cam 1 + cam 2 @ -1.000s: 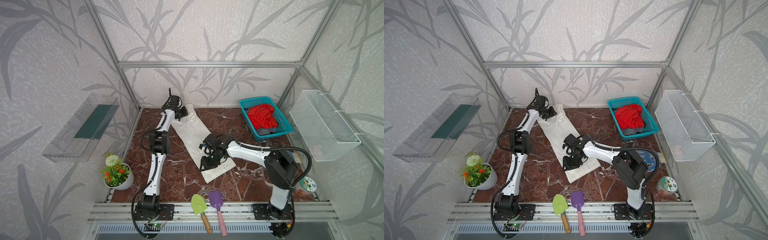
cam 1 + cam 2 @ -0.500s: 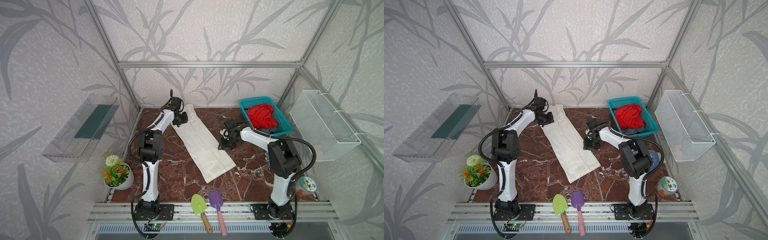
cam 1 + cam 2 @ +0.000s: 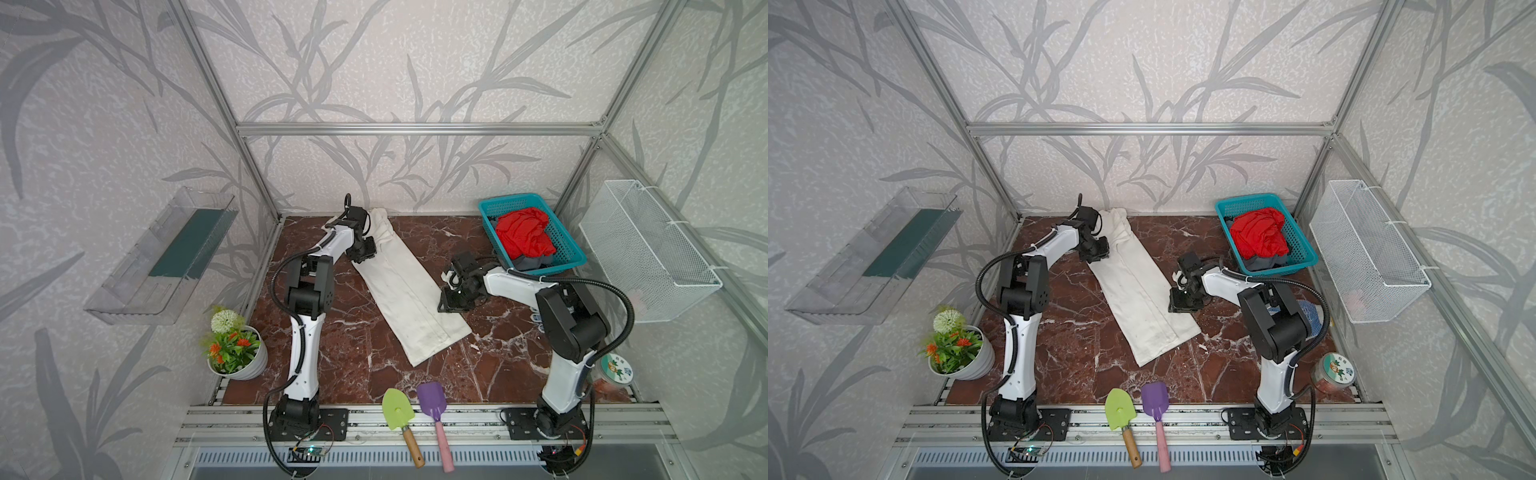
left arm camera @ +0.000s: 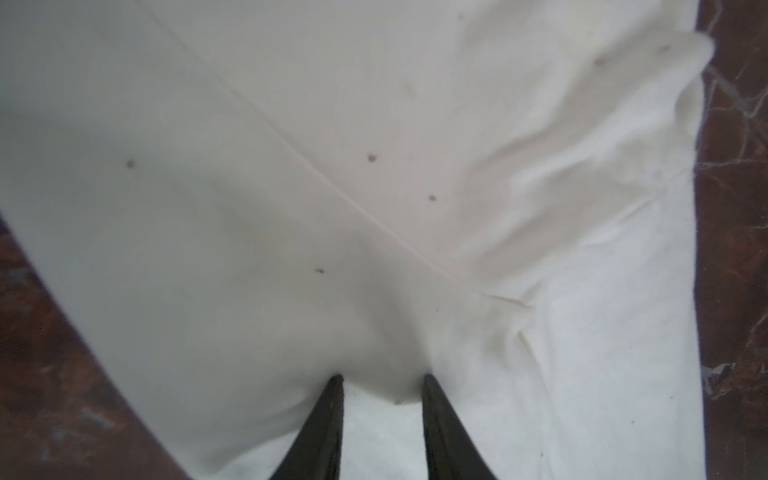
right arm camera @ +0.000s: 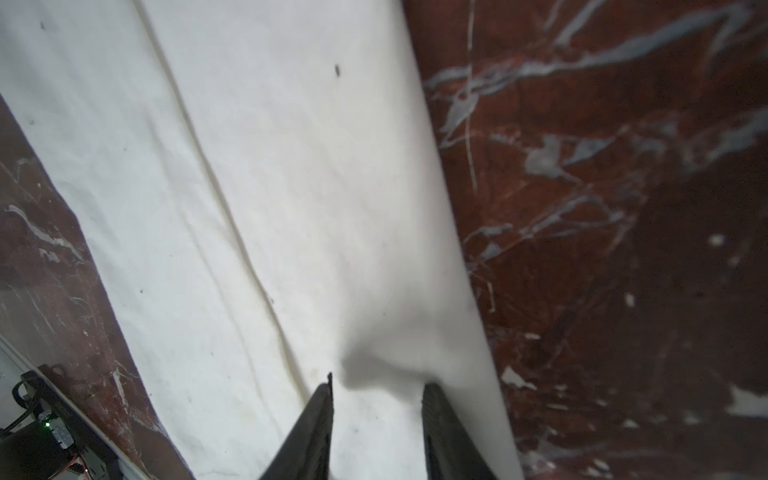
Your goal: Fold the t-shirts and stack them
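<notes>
- the cream-white t-shirt (image 3: pixel 409 291) lies flat on the red stone table (image 3: pixel 353 357) as one long thin strip. i think its sides are already folded in.
- its long way runs on a slant, from the far left by the back wall (image 3: pixel 415 174) down to the near middle.
- the left gripper (image 3: pixel 360 258) sits on the far end, at the strip's left long edge. in the left wrist view its fingers (image 4: pixel 328 415) stand part way open. the tips press on the cloth and a small bump of cloth sits between them. it does not look squeezed yet.
- the right gripper (image 3: pixel 448 306) sits at the right long edge, past the middle, closer to the near end. its jaws are part way open too. the cloth edge pokes up between the tips, not held tight as far as i can see.
- so the left arm is nearer the far end and the right arm is nearer the near end.
- my guess is that the next move is to press and slide the strip round so it lies straighter, and only later fold one end over the other.
- there is bare table on both sides of the strip and past its near end.
- the green shovel (image 3: pixel 397 409) and purple shovel (image 3: pixel 432 401) lie by the front edge, apart from the strip.
- the red t-shirt (image 3: pixel 523 232) is piled on the dark grey t-shirt (image 3: pixel 530 262) in the basket (image 3: pixel 575 259) at the far right, not folded yet.
</notes>
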Controlling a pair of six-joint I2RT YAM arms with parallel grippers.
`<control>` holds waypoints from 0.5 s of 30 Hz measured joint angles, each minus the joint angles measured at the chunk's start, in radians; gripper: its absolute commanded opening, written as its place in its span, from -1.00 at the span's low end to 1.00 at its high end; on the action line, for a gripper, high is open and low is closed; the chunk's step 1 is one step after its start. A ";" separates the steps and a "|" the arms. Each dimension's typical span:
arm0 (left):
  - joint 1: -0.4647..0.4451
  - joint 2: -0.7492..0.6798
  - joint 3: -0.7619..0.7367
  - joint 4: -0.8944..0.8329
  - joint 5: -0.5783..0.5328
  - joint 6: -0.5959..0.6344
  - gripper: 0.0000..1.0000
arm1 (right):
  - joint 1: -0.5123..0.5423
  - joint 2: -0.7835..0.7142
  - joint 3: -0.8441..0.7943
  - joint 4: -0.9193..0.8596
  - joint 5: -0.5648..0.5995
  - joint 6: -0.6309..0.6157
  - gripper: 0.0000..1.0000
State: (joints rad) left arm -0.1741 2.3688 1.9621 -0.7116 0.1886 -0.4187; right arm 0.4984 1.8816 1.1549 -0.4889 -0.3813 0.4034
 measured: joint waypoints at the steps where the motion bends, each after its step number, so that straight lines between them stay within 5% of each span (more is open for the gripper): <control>1: 0.000 0.010 0.018 -0.004 0.001 0.000 -0.33 | 0.006 -0.004 -0.008 0.007 -0.008 0.000 -0.25; 15: -0.022 0.259 0.461 -0.153 0.081 0.026 -0.33 | 0.177 -0.013 -0.049 0.078 -0.077 0.053 -0.26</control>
State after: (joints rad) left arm -0.1963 2.6274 2.4233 -0.8642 0.2695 -0.3931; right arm 0.6754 1.8683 1.1061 -0.4110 -0.4583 0.4561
